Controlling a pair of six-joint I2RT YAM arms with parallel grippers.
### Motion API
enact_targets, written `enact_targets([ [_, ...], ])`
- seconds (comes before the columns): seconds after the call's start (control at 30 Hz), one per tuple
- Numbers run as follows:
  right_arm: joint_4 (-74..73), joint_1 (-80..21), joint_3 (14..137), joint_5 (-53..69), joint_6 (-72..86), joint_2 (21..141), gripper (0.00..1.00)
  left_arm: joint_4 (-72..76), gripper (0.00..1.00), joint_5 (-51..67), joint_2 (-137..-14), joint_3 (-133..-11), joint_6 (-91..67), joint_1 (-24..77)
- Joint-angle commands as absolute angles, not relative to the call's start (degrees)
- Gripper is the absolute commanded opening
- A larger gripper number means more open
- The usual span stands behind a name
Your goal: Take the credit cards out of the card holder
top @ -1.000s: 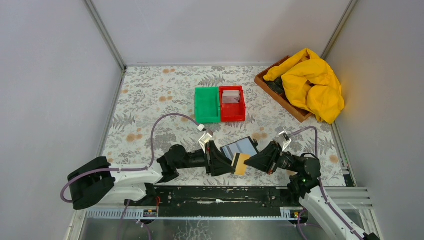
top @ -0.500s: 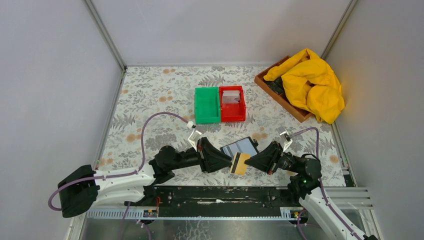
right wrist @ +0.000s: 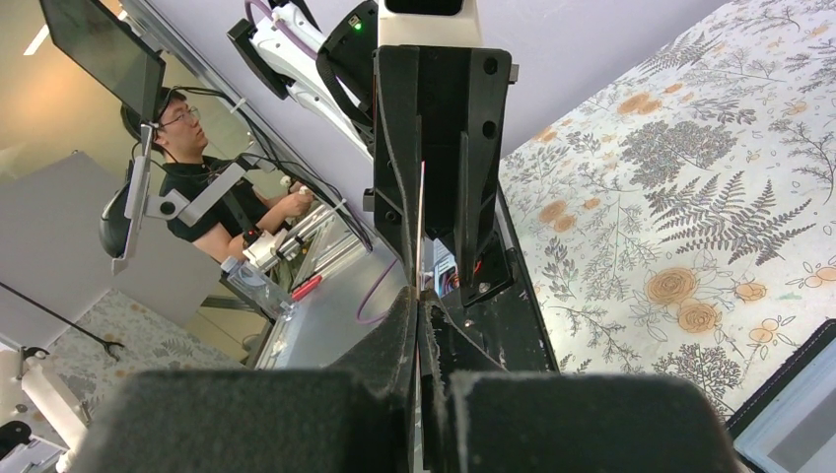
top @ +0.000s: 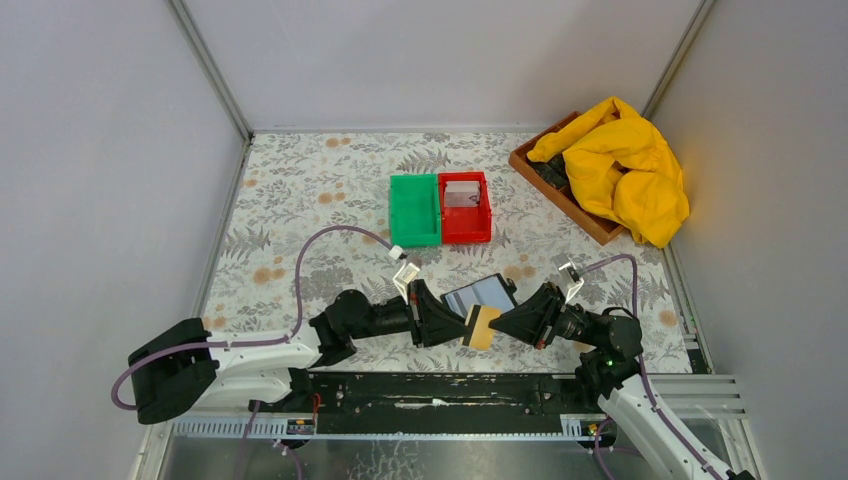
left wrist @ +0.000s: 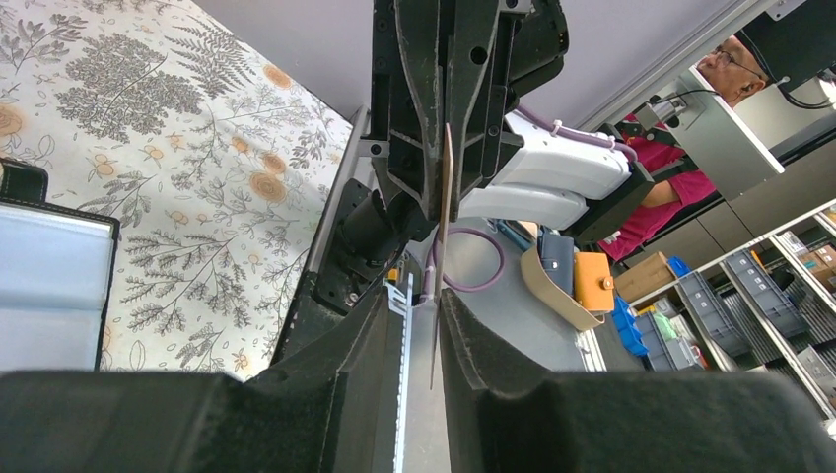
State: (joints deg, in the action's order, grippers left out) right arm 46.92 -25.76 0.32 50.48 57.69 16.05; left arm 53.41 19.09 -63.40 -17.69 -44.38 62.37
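Card (top: 482, 328) between left tool (top: 461, 330) and right tool (top: 497, 326); card holder (top: 481, 293) just behind; tray (top: 545, 186) back right.

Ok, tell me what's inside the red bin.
A grey-white card lies flat in the red bin, toward its far end. Whether more cards sit beneath it cannot be seen, because the top one covers whatever is under it.

Left gripper (top: 452, 326) and right gripper (top: 503, 324) are flanking a tan credit card (top: 483, 327) just near of the open card holder (top: 481, 294); green bin (top: 414, 210) and red bin (top: 466, 208) are sitting farther back, side by side.
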Motion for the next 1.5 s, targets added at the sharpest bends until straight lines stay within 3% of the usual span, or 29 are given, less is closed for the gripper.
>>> enact_targets([
  [0.0,48.43,-25.95,-1.57,50.71,57.04,15.66,0.00,56.46,0.31,18.41,-62.00,-19.55,-43.56,62.78],
  [0.3,49.09,-26.00,-1.69,50.54,56.90,16.93,0.00,54.24,0.29,17.77,-60.03,-19.93,-42.94,62.83],
  [0.53,49.22,-25.95,-1.56,50.54,56.96,17.14,0.00,55.39,0.20,19.74,-62.66,-20.67,-43.49,62.83],
  [1.47,57.57,-26.01,-0.90,47.17,59.16,21.31,0.00,62.40,0.27,14.54,-60.69,-14.49,-45.92,63.51],
])
